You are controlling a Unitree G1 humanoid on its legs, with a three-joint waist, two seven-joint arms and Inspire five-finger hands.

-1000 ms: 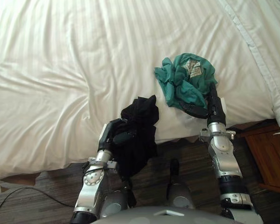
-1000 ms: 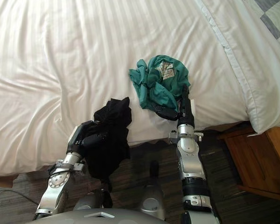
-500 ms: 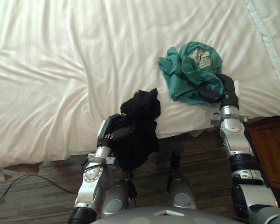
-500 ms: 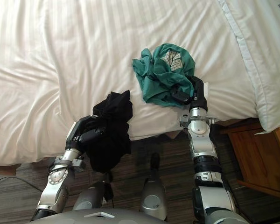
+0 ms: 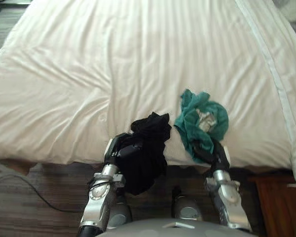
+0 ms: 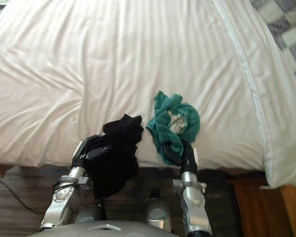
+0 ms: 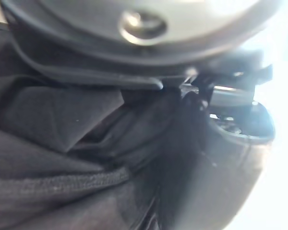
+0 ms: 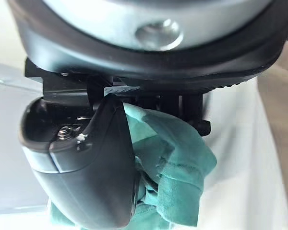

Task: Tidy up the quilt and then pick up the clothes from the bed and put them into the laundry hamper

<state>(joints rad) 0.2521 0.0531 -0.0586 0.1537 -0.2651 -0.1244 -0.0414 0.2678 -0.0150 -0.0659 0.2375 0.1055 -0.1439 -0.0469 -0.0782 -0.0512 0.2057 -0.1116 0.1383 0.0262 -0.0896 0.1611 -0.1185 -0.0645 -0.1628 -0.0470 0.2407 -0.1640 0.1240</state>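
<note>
Black garment [image 5: 147, 150] sits at the near edge of the bed, upper part bunched on the quilt [image 5: 138, 59], lower part hanging past the edge over the floor. Left hand [image 5: 119, 148] is closed on it from the left; the left wrist view shows dark folds [image 7: 62, 143] packed against the palm. Just beside it to the right, teal garment [image 5: 202, 121] lies crumpled on the quilt, a pale patch showing in its middle, its near end drawn down into the right hand [image 5: 213, 154]. In the right wrist view the thumb [image 8: 89, 163] and fingers pinch teal cloth [image 8: 182, 158]. Quilt reads as spread flat with shallow creases, but tidying is not yet done. Step in hand: pick-up, both pieces grasped but not lifted clear. Next move calls for raising both arms until the cloth leaves the quilt, then turning toward the laundry hamper. Both garments are soft and limp, and loose ends are likely to trail.
</note>
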